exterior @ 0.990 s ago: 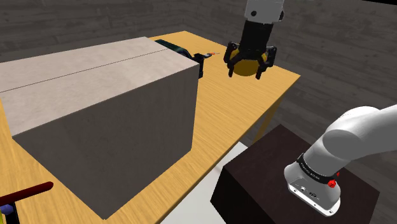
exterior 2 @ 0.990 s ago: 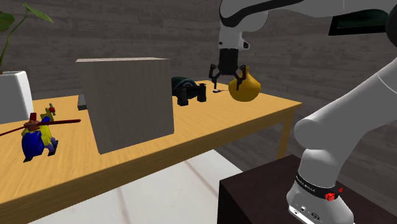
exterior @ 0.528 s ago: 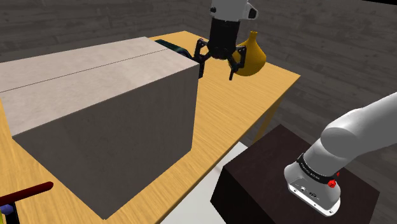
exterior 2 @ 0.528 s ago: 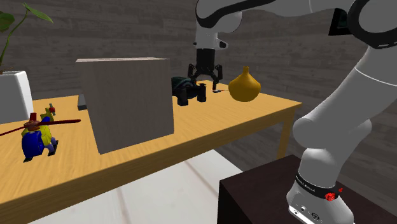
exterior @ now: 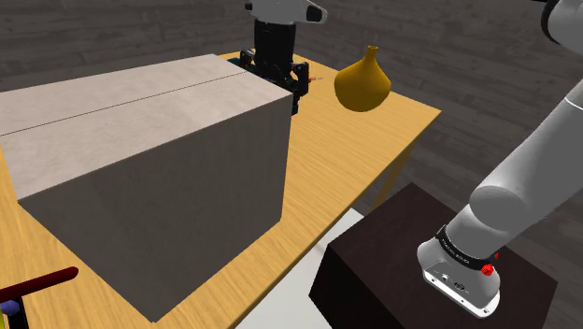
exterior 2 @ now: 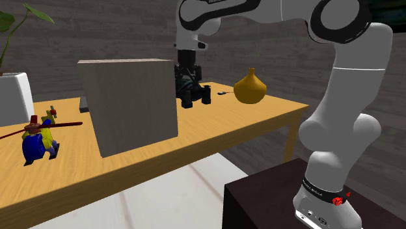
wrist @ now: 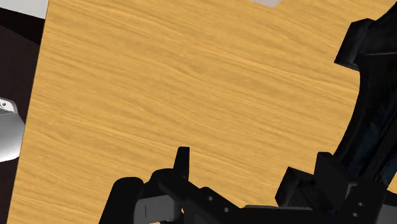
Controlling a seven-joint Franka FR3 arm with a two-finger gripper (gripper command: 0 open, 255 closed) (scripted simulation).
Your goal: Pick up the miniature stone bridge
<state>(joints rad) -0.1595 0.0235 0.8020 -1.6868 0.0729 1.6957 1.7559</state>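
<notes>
The miniature bridge (exterior 2: pixel 196 95) is a dark, nearly black arch with a teal top. It stands on the wooden table (exterior: pixel 355 159) just behind the big grey box; one black leg of the bridge (exterior: pixel 296 96) shows past the box's corner. My gripper (exterior: pixel 274 72) hangs right over it, fingers pointing down, and in the second exterior view the gripper (exterior 2: pixel 187 77) is low on the arch. In the wrist view the gripper (wrist: pixel 254 168) is open, one foot of the dark bridge between its fingers, and the rest lies beyond one finger.
A large grey box (exterior: pixel 140 159) takes up most of the table. A yellow vase (exterior: pixel 363 84) stands near the far corner, with a small red-tipped item (exterior 2: pixel 223 94) between it and the bridge. A blue and yellow toy (exterior 2: pixel 36 140) and a white planter (exterior 2: pixel 13 97) stand at the other end.
The gripper has swung from above the yellow vase toward the shoulder view's left and come down over the bridge. It stays open. The vase stands uncovered.
</notes>
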